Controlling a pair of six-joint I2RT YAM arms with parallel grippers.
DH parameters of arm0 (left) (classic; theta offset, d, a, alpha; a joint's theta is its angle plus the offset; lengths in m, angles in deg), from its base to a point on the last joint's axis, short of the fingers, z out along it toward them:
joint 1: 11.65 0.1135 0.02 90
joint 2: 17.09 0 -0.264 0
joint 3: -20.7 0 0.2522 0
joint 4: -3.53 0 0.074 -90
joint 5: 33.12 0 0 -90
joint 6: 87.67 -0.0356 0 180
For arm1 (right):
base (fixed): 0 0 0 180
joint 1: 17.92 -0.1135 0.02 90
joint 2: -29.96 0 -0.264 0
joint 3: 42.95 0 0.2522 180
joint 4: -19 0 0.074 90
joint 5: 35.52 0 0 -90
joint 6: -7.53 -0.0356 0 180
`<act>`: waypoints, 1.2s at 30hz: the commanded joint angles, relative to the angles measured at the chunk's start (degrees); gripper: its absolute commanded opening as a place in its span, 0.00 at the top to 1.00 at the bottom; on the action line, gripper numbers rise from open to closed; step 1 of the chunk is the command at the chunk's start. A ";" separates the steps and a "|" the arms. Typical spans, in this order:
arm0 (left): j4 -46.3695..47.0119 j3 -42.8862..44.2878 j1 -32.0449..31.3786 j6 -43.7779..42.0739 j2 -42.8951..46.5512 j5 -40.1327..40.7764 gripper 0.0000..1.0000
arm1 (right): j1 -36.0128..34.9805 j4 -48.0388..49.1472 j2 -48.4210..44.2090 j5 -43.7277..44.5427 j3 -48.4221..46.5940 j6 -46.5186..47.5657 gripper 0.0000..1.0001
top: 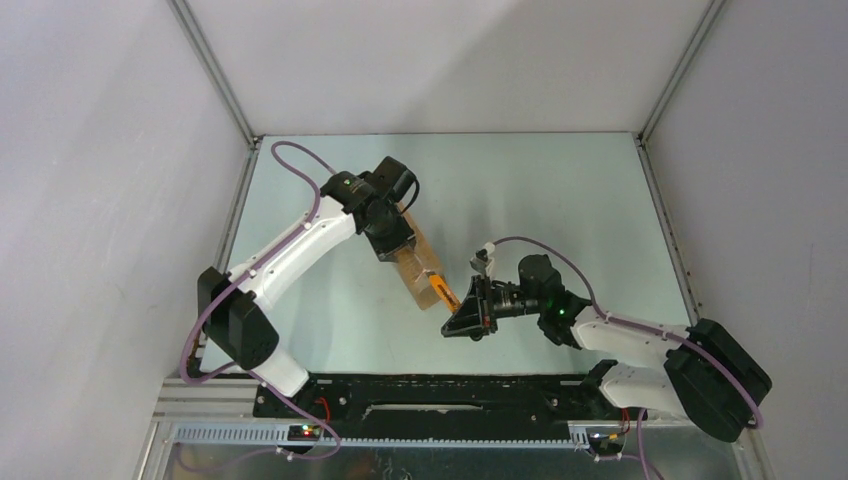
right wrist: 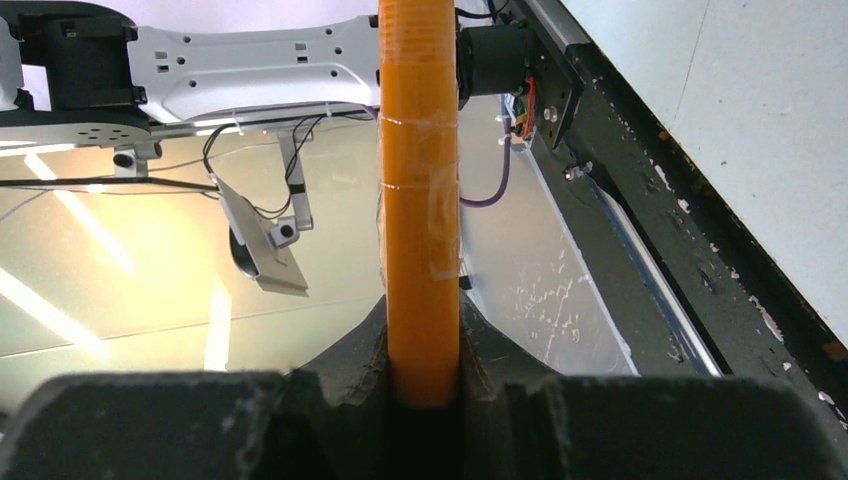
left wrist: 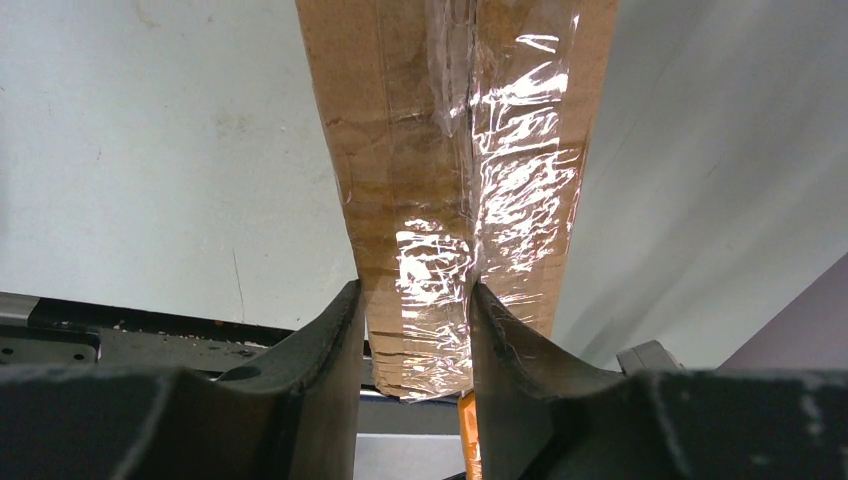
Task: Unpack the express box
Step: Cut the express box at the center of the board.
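Counting up, you are working with one box (left wrist: 400, 150), one knife (right wrist: 420, 200) and two grippers. The box is showing brown cardboard, with crinkled clear tape (left wrist: 510, 170) running along its seam and glaring in the light. Your left gripper (left wrist: 415, 310) is pinching it across its narrow width, over the middle of the table (top: 560, 200). Your right gripper (right wrist: 424, 345) is clamping the orange knife, which is pointing at the box's near end and crowding it there.
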State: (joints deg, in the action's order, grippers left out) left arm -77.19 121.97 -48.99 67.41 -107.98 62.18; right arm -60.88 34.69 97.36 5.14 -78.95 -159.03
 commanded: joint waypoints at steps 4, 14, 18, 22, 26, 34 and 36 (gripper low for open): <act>1.95 -2.62 -1.06 2.10 -0.27 -3.84 1.00 | -0.45 8.07 2.87 -0.72 -2.90 -3.51 1.00; 0.07 -2.17 0.79 1.10 -0.72 -2.23 1.00 | -3.47 3.00 -1.41 -1.63 -2.83 -1.17 1.00; 0.52 -2.25 0.79 1.33 -0.54 -2.57 1.00 | -3.96 2.81 -1.40 -1.32 -2.81 -0.98 1.00; 0.29 -2.02 0.78 1.51 -0.48 -2.74 1.00 | -4.89 6.15 0.90 -1.72 -2.91 -2.36 1.00; 0.21 -1.79 0.72 1.55 -0.23 -3.11 1.00 | -5.92 8.23 2.56 -1.37 -2.97 -3.19 1.00; 0.66 -2.12 0.45 1.87 -0.17 -3.88 1.00 | -7.32 10.70 5.58 -1.99 -4.16 -3.81 1.00; 0.37 -1.79 1.01 1.39 -0.61 -3.72 1.00 | -8.02 9.83 5.17 -1.75 -4.06 -3.54 1.00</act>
State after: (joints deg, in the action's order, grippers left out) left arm -77.28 121.53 -48.18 67.39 -107.72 60.74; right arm -66.95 41.27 102.82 5.62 -80.13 -163.03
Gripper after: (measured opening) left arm 0.414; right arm 0.225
